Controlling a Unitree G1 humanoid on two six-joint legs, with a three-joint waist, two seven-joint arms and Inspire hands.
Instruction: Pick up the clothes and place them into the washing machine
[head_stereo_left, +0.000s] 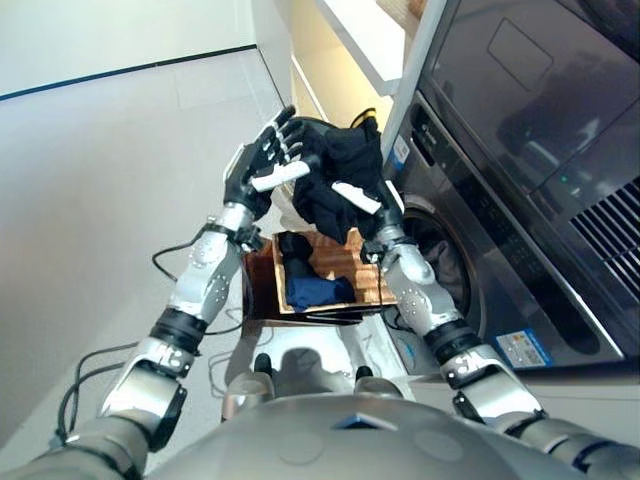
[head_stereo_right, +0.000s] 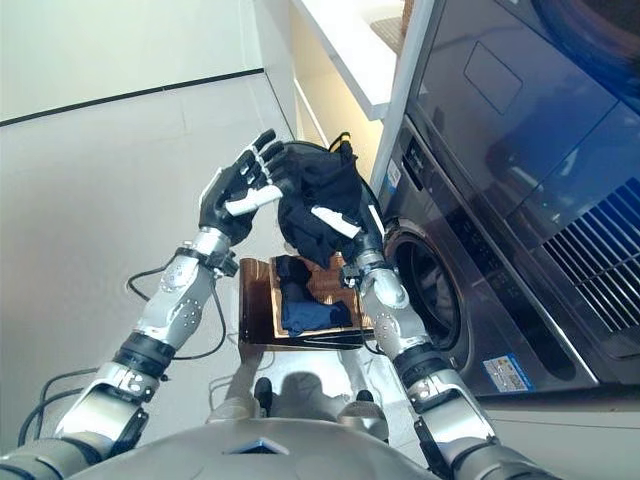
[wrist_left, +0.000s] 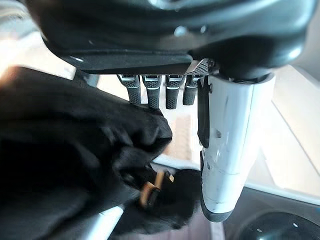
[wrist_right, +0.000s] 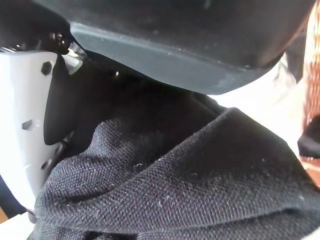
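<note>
The left arm (head_stereo_left: 200, 285) and right arm (head_stereo_left: 425, 300) are wearing silver-grey shells in rounded segments, with black bands ringing the joints. The left hand (head_stereo_left: 262, 165) and right hand (head_stereo_left: 375, 228) are showing dark, each thumb wearing a glossy white cover (wrist_left: 225, 150), the fingertips (wrist_left: 150, 97) carrying fine dotted texture

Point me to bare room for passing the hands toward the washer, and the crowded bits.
Free: bare floor left of the left hand. Crowded: black garment in the right hand hangs over the wooden box of clothes, tight against the washing machine door opening.
</note>
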